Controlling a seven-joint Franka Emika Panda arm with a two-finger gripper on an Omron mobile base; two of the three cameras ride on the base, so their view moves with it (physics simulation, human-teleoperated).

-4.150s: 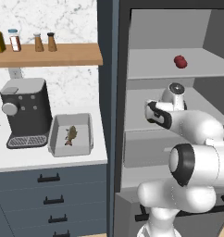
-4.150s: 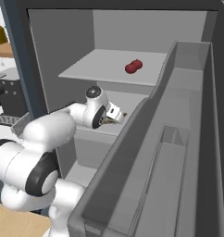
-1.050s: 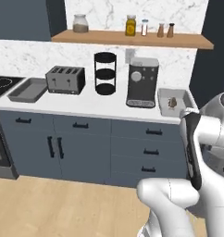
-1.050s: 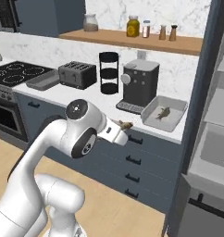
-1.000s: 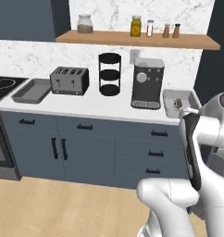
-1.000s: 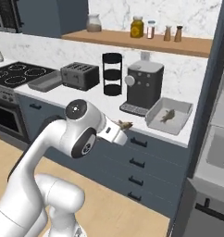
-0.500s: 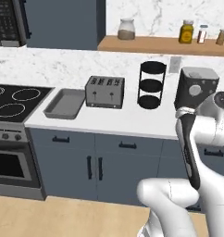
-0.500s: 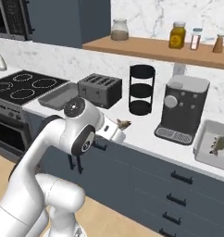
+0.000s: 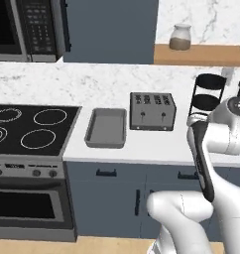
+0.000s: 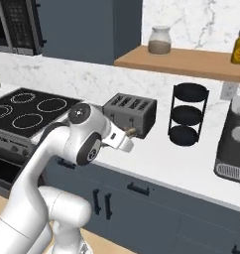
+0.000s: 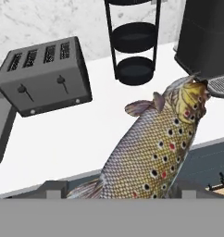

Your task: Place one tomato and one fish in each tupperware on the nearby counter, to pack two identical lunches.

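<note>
Between my fingertips, in the hand view, a fish (image 11: 155,152) stands up, spotted flank toward the camera and head pointing away over the counter (image 11: 104,134); my pincer (image 11: 118,187) is clamped on its lower body, jaws standing wide around it. From the right base view the pincer (image 10: 128,135) hangs just off the counter's front edge, before the toaster (image 10: 130,113).

My target, as I judge it, is the grey tupperware (image 9: 106,127) lying on the counter between the stove (image 9: 28,130) and the toaster's left side, empty as far as I can see.

Risks from here:
- My hold is low on a long, slick body; a quick swing could let the fish pivot or slide out over the floor.
- Crossing to the tray, the fish's head or my wrist could clip the toaster's front corner.
- Releasing too high or over the tray's near rim could leave the fish draped on the wall or out on the counter.
- The tiered rack (image 11: 132,41) and coffee machine (image 11: 206,37) stand well aside, so I don't expect trouble from them.
</note>
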